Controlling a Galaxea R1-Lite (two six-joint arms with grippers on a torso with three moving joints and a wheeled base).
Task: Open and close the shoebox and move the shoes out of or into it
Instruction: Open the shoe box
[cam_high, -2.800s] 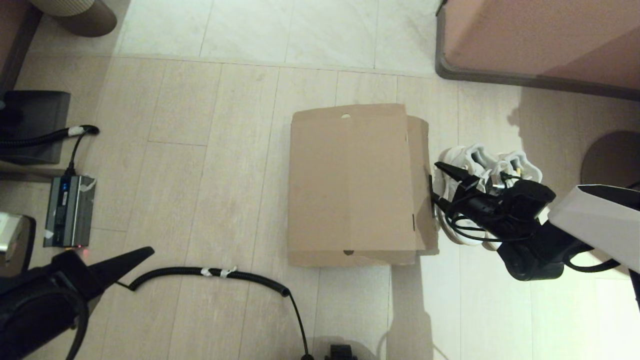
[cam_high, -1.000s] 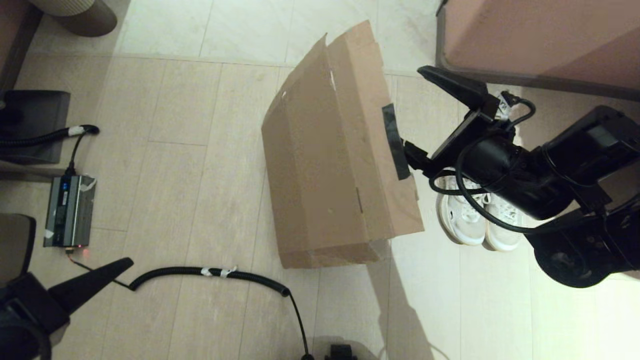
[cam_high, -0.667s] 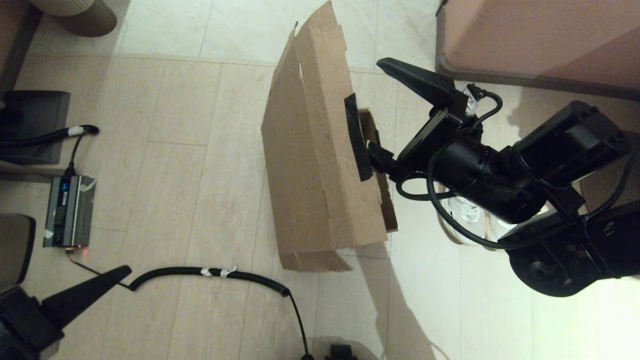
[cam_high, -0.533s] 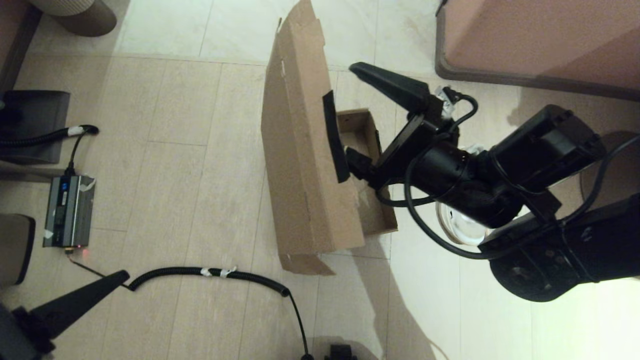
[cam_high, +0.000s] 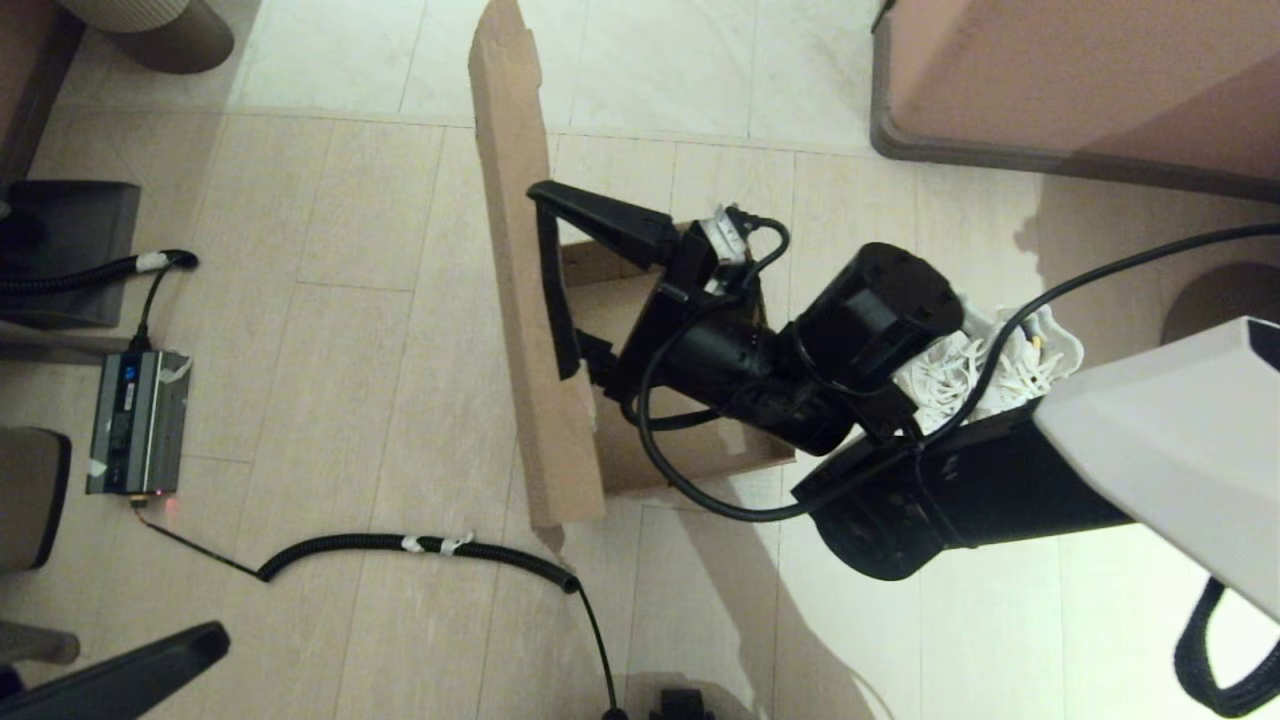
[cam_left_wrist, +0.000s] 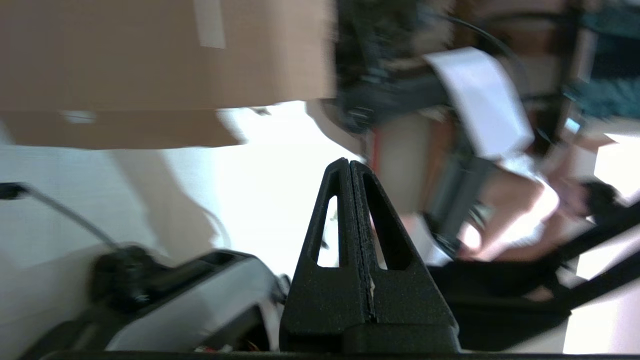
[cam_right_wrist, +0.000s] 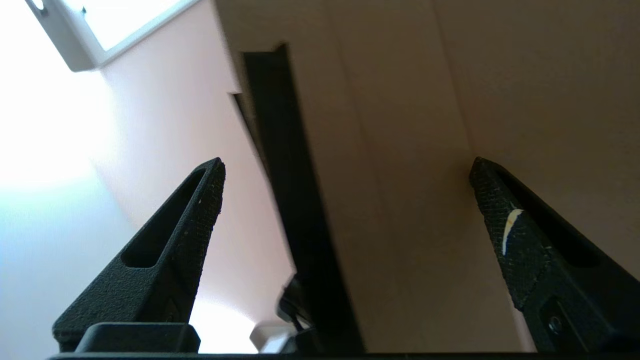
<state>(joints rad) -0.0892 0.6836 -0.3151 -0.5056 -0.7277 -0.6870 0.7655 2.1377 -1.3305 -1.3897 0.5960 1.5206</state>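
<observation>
**Shoebox lid stands open against the right hand**

The floor (cam_high: 380, 330) of pale planks and tiles carries everything. On it sits the shoebox (cam_high: 690, 450), its brown hinged lid (cam_high: 520, 300) raised almost upright on the box's left side, so the bare cardboard interior shows beneath the arm. A strip of black tape (cam_high: 556, 300) runs along the lid's inner face.

The right arm reaches across the open box from the right, and the right hand (cam_high: 568, 285) is at the lid, its fingers spread wide and gripping nothing. One finger (cam_high: 600, 218) points at the lid's inner face near the tape's upper end; the other lies low by the tape's lower end. In the right wrist view the two fingers (cam_right_wrist: 185, 235) stand far apart with the tape and cardboard between them.

The shoes (cam_high: 985, 365), white and laced, sit on the floor just right of the box, partly hidden behind the arm.

The left hand (cam_left_wrist: 350, 170) is parked low at the robot's left, fingers pressed together, empty.

A coiled black cable (cam_high: 420, 548) lies on the floor before the box.
</observation>
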